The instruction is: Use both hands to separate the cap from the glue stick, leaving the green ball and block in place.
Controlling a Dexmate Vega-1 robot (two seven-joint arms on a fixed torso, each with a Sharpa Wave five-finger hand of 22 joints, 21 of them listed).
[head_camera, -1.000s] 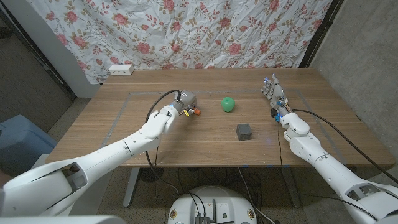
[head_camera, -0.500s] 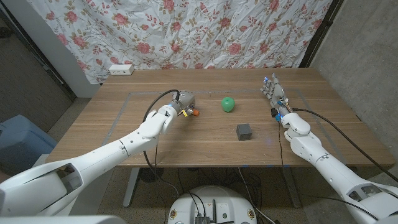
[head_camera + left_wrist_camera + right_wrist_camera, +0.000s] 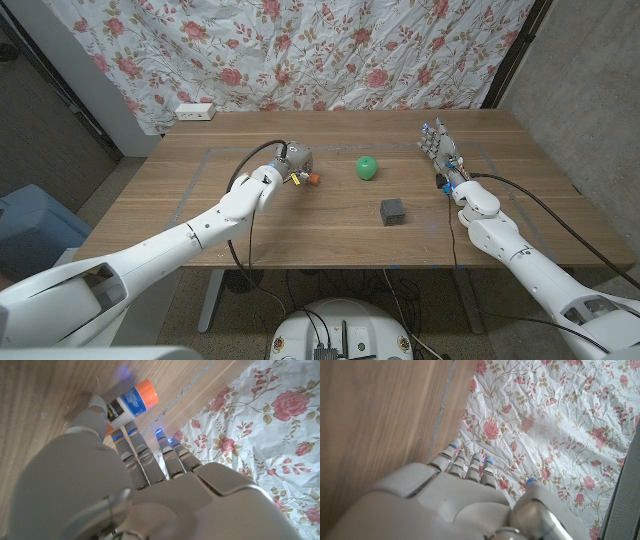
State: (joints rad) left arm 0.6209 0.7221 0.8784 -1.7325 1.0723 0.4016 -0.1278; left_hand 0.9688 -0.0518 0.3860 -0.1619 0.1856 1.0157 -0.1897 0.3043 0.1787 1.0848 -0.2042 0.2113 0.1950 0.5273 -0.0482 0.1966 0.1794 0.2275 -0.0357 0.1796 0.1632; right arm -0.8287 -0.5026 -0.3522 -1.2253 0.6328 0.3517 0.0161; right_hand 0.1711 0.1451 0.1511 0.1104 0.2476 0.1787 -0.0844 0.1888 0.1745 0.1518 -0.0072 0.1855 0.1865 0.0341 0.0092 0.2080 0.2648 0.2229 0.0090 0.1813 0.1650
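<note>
The glue stick (image 3: pixel 308 179) — cap still on, it is judged — is gripped by the left robot hand (image 3: pixel 291 163) above mid-table; the right robot hand (image 3: pixel 441 150) (fingers spread, empty) waits near the right edge.

Wooden table (image 3: pixel 300 225), faint rectangular outline marked on top. Floral cloth (image 3: pixel 300 50), white with pink roses, creased, hung behind table along far edge. White power strip (image 3: pixel 194 112) set at table's far left corner. Grey wall (image 3: pixel 590 90) seen at right, dark wall (image 3: pixel 40 110) at left. Blue bin (image 3: pixel 30 235) seen on floor at left.
</note>
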